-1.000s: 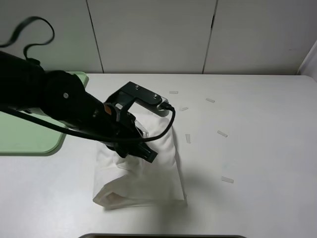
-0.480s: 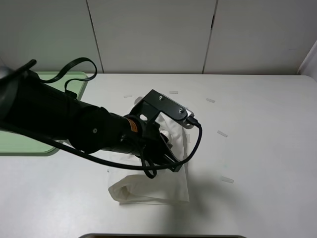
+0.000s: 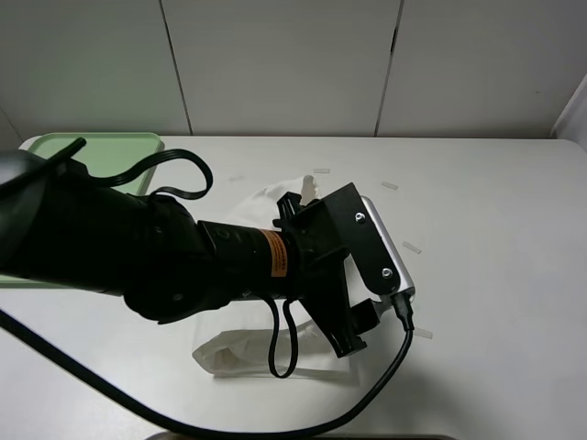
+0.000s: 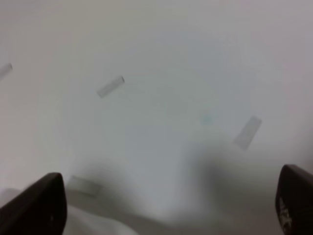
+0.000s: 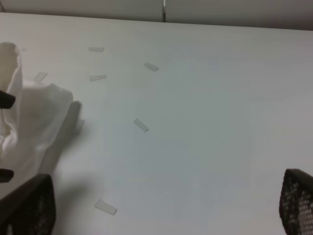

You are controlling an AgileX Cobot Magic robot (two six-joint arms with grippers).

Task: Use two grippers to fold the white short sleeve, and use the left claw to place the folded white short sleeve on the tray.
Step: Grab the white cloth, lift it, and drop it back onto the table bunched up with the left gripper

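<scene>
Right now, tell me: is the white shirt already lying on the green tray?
No. In the high view the white shirt lies bunched on the table under the left arm, while the green tray sits apart at the far left.

The left arm [image 3: 183, 261] hides most of the white short sleeve [image 3: 234, 353] and part of the tray [image 3: 101, 147].

White table [image 3: 495, 229]; pale panelled wall [image 3: 284, 64], seemingly.
</scene>
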